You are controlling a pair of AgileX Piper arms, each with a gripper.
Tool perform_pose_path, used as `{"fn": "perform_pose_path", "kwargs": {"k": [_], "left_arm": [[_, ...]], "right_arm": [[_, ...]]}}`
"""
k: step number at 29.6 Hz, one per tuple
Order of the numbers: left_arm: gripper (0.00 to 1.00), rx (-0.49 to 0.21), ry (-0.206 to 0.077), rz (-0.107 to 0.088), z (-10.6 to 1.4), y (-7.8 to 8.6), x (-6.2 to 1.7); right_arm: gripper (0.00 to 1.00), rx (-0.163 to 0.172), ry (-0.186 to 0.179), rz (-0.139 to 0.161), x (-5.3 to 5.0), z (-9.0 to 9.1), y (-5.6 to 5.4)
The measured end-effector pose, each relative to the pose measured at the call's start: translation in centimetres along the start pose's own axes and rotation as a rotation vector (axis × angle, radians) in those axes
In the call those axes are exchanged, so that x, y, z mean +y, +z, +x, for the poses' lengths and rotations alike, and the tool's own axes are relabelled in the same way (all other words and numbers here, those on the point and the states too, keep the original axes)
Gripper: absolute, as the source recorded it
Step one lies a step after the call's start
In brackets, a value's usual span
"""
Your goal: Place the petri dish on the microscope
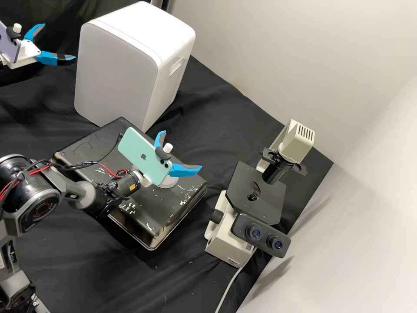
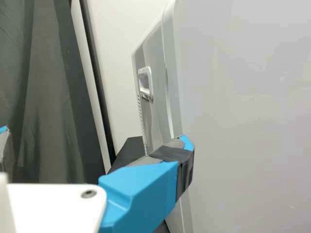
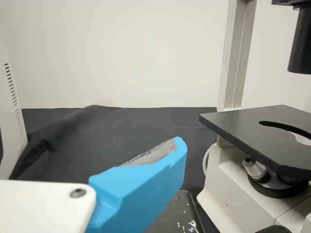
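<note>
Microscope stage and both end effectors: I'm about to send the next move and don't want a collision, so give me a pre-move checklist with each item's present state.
1. Microscope stage bare: ok, nothing lies on it.
2. Right end effector open: ok, fingers spread above the black tray, holding nothing.
3. Dish located: cannot tell; a pale round shape on the tray beneath that end effector may be it, mostly hidden.
4. Left end effector out of the way: ok, open beside the white box, far from the stage.
5. Room over the stage: cannot tell; the black condenser hangs close above it.
</note>
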Motion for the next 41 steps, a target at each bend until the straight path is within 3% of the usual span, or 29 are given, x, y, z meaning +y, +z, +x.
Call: {"fn": "perform_pose_path", "kwargs": {"k": [16, 20, 24, 27, 30, 31, 38, 41], "left_arm": [[1.0, -0.009, -0.007, 0.004, -0.3, 0.2, -0.16], [1.0, -0.033, -0.002, 0.003, -1.5, 0.8, 0.09], [1.0, -0.134, 0.034, 0.012, -3.3, 3.0, 0.42], [1.0, -0.215, 0.066, 0.02, -4.5, 4.3, 0.24], [1.0, -0.261, 0.077, 0.02, -5.7, 4.9, -0.34], [1.0, -0.271, 0.073, 0.02, -6.1, 5.1, -0.6], [1.0, -0.379, -0.033, -0.007, -9.9, 7.3, -2.86], [1.0, -0.435, -0.071, -0.004, -11.3, 8.0, -3.59]], "right_arm": [[1.0, 0.0, 0.0, 0.0, 0.0, 0.0, 0.0], [1.0, 0.0, 0.0, 0.0, 0.0, 0.0, 0.0], [1.0, 0.0, 0.0, 0.0, 0.0, 0.0, 0.0], [1.0, 0.0, 0.0, 0.0, 0.0, 0.0, 0.0], [1.0, 0.0, 0.0, 0.0, 0.0, 0.0, 0.0], [1.0, 0.0, 0.0, 0.0, 0.0, 0.0, 0.0], [1.0, 0.0, 0.0, 0.0, 0.0, 0.0, 0.0], [1.0, 0.0, 0.0, 0.0, 0.0, 0.0, 0.0]]}}
